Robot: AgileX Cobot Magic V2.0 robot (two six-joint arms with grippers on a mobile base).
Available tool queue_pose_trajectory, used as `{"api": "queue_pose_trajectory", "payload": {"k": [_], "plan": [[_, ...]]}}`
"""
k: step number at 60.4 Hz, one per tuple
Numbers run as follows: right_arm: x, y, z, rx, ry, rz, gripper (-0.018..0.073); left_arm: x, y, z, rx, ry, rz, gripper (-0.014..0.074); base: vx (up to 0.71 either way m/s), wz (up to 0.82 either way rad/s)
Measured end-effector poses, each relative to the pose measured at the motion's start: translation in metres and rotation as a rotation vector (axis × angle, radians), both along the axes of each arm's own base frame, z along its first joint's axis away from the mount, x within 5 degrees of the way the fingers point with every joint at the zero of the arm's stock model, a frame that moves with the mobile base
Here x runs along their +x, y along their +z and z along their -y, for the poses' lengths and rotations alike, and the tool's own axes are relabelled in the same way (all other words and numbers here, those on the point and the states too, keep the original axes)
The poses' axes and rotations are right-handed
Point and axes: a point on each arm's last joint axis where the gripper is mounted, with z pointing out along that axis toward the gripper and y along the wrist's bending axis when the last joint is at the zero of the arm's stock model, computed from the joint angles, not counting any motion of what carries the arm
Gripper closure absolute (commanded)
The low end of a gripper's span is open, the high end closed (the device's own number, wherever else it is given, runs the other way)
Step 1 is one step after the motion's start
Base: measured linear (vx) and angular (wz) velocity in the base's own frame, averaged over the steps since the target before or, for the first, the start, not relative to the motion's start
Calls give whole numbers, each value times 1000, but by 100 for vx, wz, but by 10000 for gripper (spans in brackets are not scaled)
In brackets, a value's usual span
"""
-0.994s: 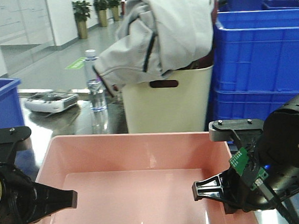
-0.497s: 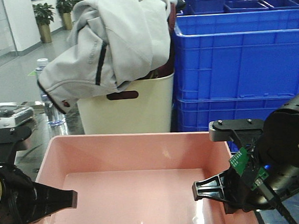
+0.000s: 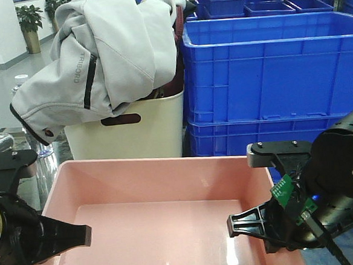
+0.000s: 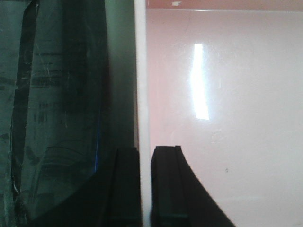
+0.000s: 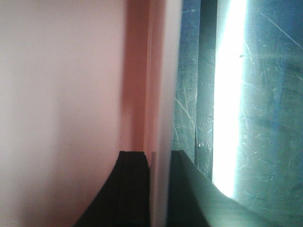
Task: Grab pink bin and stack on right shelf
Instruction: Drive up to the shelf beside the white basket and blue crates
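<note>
Pale pink plastic across the lower half of the front view: the pink bin [image 3: 162, 194], wide and shallow, open side up, with glare on its smooth floor. Pinched at 9 o'clock on its rim by the left gripper [image 4: 144, 189], one black finger inside the tub and the other outside, the thin wall squeezed between them. Pinched the same way at 3 o'clock by the right gripper [image 5: 158, 189], inner finger against the pink wall, outer finger on the far side. Both pairs of jaws drawn tight on the bin's walls.

Beside and beneath the bin in both wrist views, a scratched, shiny steel top [image 4: 57, 118] crossed by a dark strip. Impossible to tell whether touching the bin's base or just below it.

Beyond the bin at 12 o'clock, a tall cream bin [image 3: 146, 134] with a handle slot, draped with a grey jacket [image 3: 110, 52]. At 1 to 2 o'clock, just beside the cream bin, stacked blue crates [image 3: 269, 71]. Far off at 10 o'clock, a potted plant [image 3: 30, 21].
</note>
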Motion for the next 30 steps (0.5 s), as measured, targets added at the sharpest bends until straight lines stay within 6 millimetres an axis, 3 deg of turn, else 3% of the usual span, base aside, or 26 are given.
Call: {"api": "queue_pose_trajectory", "payload": {"k": [30], "plan": [[0, 0, 0, 2, 0, 2, 510, 0, 0, 0, 0, 0, 0, 503, 0, 0]]}}
